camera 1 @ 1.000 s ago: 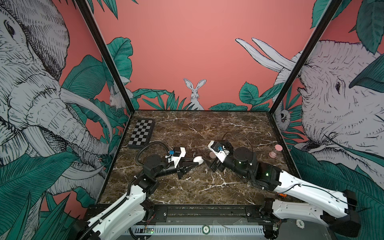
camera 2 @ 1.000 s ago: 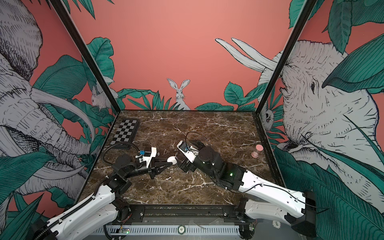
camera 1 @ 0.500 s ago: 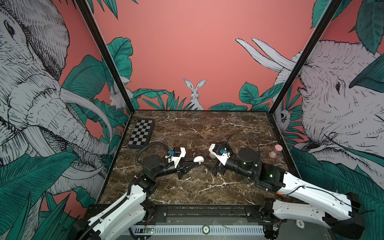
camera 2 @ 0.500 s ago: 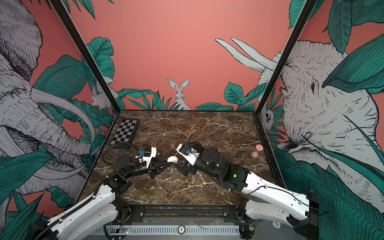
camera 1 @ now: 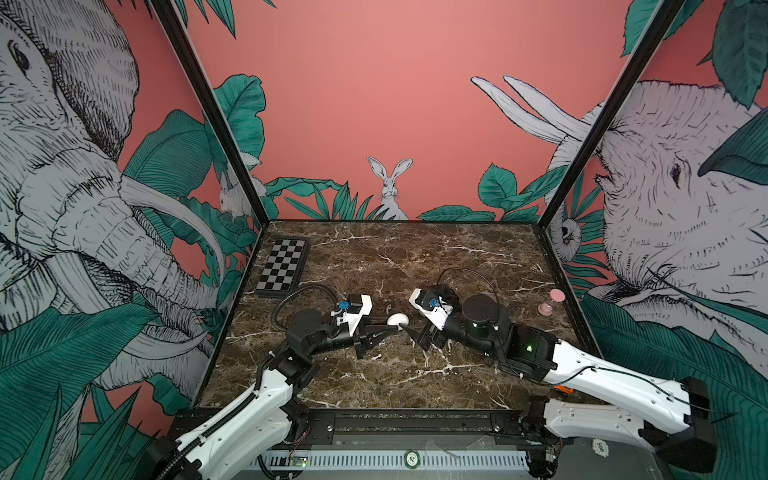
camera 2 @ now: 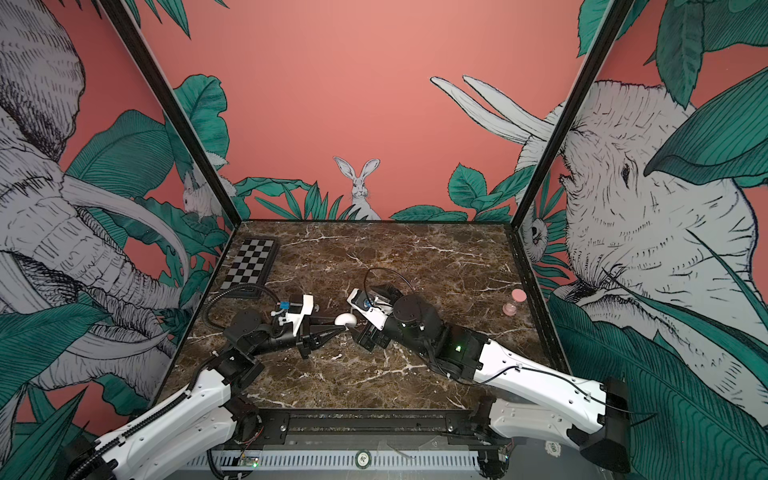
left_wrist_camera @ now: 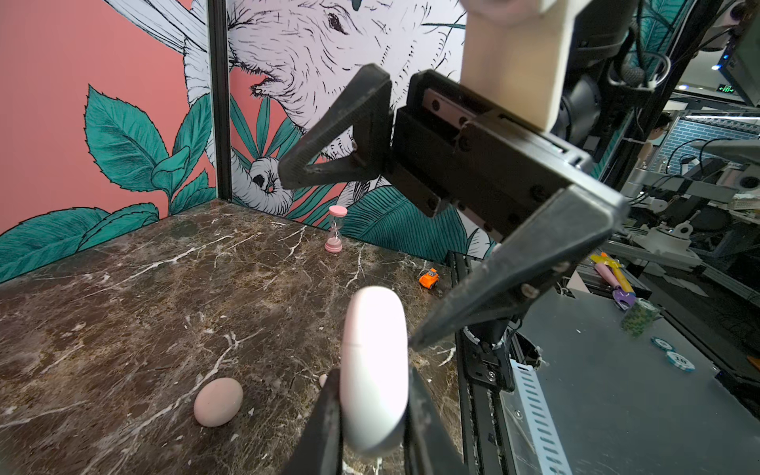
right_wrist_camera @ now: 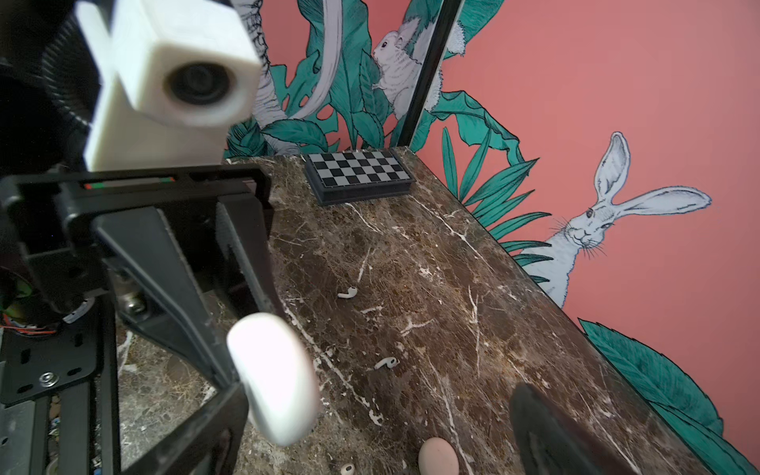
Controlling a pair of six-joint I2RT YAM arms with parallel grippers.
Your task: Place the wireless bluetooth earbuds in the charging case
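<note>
- Left wrist view shows the left claw clamped narrow on the white case. The case stands on edge between its two fingers, lid shut, above the marble table.
- Facing it, the right claw stands wide with nothing held. One of its fingertips sits right at the case's rim, and I cannot tell whether they touch.
- From the right wrist view, the white case sits inside the right claw's gap, close against one finger and well apart from the other.
- The earbuds lie loose on the table beyond the right claw's tips. The nearer one is just past the gap. The farther earbud lies out toward the chessboard. Both are apart from the white case.
- A pink case rests on the table below the right claw's gap, nearer its free finger. In the left wrist view it lies just beside the left claw's fingers.
- Both top views show the two claws meeting tip to tip, with the white case between them.
- A pink hourglass stands well behind the right claw, by the wall.
- An orange toy car sits past the right claw at the table's edge.
</note>
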